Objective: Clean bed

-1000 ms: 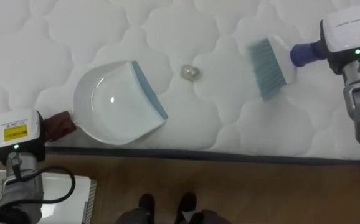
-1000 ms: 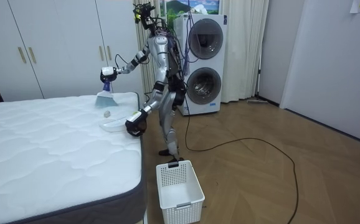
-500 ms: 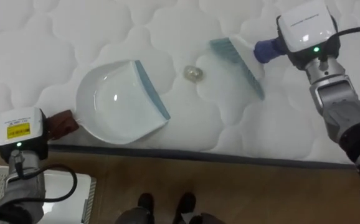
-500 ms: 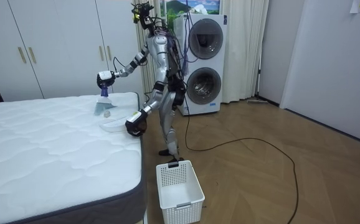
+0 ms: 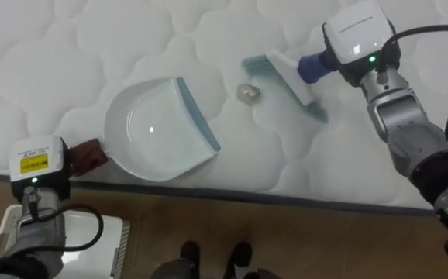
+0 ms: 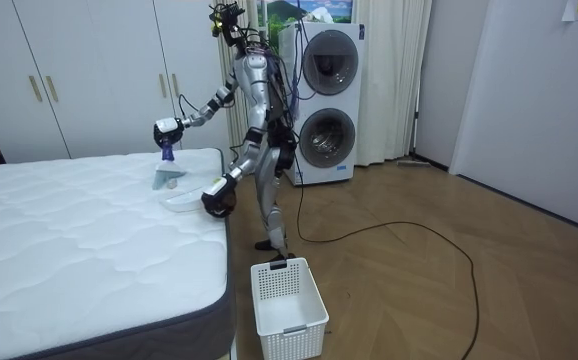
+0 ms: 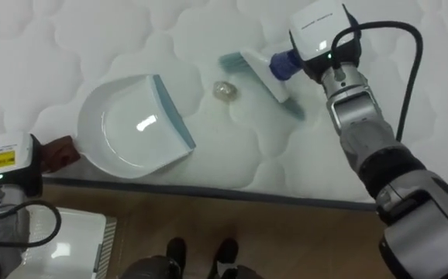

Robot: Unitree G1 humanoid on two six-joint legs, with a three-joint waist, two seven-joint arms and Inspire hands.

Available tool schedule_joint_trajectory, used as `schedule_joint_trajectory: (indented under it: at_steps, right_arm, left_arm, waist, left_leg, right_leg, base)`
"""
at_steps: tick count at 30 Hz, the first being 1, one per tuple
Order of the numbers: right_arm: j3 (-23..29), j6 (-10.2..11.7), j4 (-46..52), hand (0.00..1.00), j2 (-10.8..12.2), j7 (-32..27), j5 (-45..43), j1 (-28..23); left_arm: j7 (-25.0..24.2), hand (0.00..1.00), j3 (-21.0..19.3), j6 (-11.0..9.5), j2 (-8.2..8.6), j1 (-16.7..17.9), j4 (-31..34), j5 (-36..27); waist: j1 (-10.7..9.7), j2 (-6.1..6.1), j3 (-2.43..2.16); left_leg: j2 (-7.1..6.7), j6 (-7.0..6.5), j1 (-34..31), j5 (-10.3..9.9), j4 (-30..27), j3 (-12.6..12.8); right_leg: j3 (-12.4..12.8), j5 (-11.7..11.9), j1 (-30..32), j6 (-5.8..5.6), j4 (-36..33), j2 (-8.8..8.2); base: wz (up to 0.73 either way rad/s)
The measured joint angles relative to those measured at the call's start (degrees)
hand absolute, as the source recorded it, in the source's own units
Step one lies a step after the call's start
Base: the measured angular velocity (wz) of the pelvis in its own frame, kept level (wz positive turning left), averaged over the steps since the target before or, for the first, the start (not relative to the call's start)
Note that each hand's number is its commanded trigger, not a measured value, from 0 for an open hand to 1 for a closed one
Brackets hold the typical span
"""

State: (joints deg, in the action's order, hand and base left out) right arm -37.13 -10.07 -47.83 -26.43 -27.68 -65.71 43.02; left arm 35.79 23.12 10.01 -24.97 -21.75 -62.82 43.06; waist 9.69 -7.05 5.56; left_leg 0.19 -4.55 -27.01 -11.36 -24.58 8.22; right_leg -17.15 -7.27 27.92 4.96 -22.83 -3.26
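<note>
your right hand [image 5: 355, 32] hides its fingers under the wrist housing, so i cannot tell their grip. the brush [image 5: 284, 65] juts from it, bristles on the bed [image 5: 46, 54]. your left hand [image 5: 39, 161] sits at the dustpan [image 5: 158, 133] handle, its fingers likewise hidden. the small wad [image 5: 247, 93] lies between the dustpan's lip and the brush. a hard flick could skip it past the lip and off the bed. the dustpan holds nothing. the basket [image 6: 287, 296], on the floor below the dustpan, looks empty.
</note>
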Motion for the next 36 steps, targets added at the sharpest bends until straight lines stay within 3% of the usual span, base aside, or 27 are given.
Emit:
schedule_joint_trajectory:
  at_steps: [8,17,26,36]
  right_arm:
    - [-0.14,0.03,1.54,1.0,1.67,3.46,1.09,-0.46]
    - [-0.38,0.02,1.38,1.0,2.23,8.94,13.84,-0.56]
    - [-0.43,0.06,1.44,1.0,6.2,15.04,23.41,-0.55]
    - [0.81,0.55,1.88,1.0,6.47,17.71,25.42,-0.54]
  left_arm:
    - [-1.54,1.0,-0.21,-0.16,0.12,-0.04,0.38,0.38]
    - [-1.54,1.0,0.15,-0.07,1.64,0.03,0.3,0.28]
    - [-1.54,1.0,0.21,-0.31,1.72,-0.03,0.29,0.42]
    - [-1.44,1.0,-0.47,-0.28,1.72,-0.04,0.31,2.76]
  waist:
    - [0.32,0.45,-0.25]
    - [0.3,1.6,-0.45]
    - [0.35,1.61,-0.45]
    - [0.39,1.93,-0.65]
  left_leg:
    - [-0.04,0.05,0.41,0.03,0.08,0.03]
    - [-0.15,0.06,0.7,0.04,-0.17,-0.49]
    - [-0.22,0.09,0.64,0.06,0.21,-0.52]
    - [-0.39,0.08,0.51,0.1,-0.08,-0.44]
  right_leg:
    - [0.08,0.01,-0.25,0.01,-0.05,-0.03]
    - [-0.14,-0.01,-0.74,0.01,-0.49,-0.21]
    - [-0.14,0.01,-0.45,0.06,-1.04,-0.37]
    - [-0.39,0.01,-0.11,0.06,-1.08,-0.57]
  base:
    - [0.0]
    - [0.02]
    - [0.0]
    - [-0.01]
